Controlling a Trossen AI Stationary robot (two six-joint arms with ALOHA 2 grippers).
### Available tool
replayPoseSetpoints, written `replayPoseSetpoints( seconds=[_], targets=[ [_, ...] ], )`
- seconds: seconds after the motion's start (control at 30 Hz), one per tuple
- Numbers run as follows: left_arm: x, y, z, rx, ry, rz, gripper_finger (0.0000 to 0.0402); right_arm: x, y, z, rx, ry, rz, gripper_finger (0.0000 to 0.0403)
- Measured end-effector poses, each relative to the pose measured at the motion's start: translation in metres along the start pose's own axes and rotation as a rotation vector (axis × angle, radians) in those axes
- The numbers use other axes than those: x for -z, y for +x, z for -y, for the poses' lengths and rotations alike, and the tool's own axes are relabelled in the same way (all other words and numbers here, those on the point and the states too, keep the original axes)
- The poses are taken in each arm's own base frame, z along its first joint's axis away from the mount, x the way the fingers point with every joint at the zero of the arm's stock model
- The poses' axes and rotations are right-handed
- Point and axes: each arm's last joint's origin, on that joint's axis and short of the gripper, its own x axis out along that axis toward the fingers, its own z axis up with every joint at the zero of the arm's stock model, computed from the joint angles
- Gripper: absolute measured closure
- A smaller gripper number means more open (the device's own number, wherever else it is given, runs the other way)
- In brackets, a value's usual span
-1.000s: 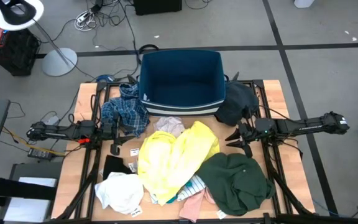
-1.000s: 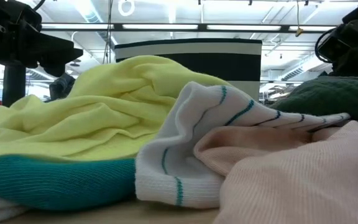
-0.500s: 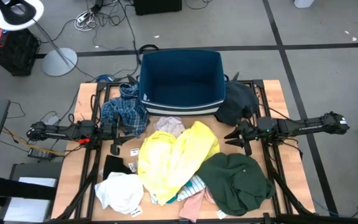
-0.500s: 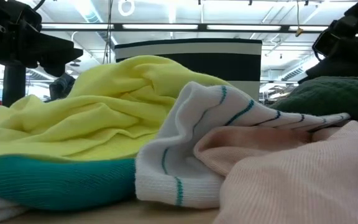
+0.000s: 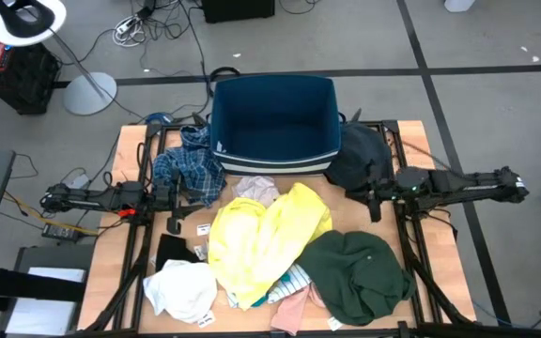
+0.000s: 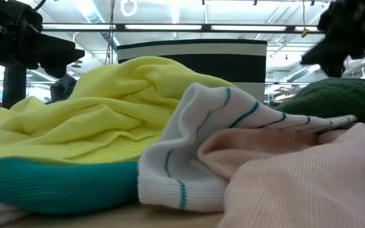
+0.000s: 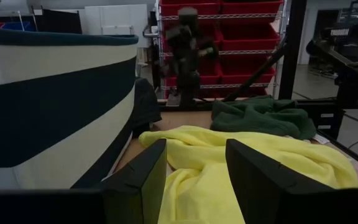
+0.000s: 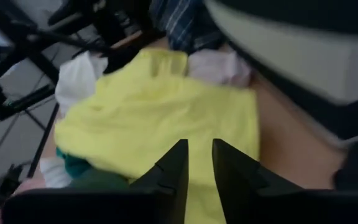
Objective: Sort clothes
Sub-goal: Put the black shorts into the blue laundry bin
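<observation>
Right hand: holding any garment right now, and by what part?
Nothing is held. The right hand shows an empty gap between its fingers, by the black garment. The left hand is open and empty too, by the bin.

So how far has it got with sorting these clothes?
Barely started, it seems. The blue bin looks empty, and the yellow garment, dark green garment, white garment and plaid garment all lie on the table. Neither hand holds anything: the right hand is by the black garment, and the left hand waits, open.
</observation>
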Motion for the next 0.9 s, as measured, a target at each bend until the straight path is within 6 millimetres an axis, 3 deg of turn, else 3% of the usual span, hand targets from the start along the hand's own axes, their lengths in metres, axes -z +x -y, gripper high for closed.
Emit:
replayPoseSetpoints(
  seconds=[0.17, 0.33, 0.47, 0.63, 0.9],
  targets=[
    [0.0, 0.0, 0.0, -0.001, 0.0, 0.001, 0.0229, -0.044, -0.029, -0.012, 0.123, -0.042, 0.015, 0.0361],
    [0.0, 0.0, 0.0, 0.0, 0.0, 0.001, 0.0229, -0.077, -0.053, -0.017, 0.41, -0.084, -0.062, 0.0372],
    [0.0, 0.0, 0.0, 0.0, 0.0, 0.001, 0.0229, -0.097, -0.062, -0.018, 0.61, -0.03, -0.103, 0.0368],
    [0.0, 0.0, 0.0, -0.001, 0.0, 0.001, 0.0229, -0.109, -0.05, -0.015, 0.745, -0.007, -0.217, 0.0351],
    [0.0, 0.0, 0.0, 0.0, 0.0, 0.0, 0.0229, -0.112, -0.008, 0.01, 0.905, 0.073, -0.45, 0.0284]
  ],
)
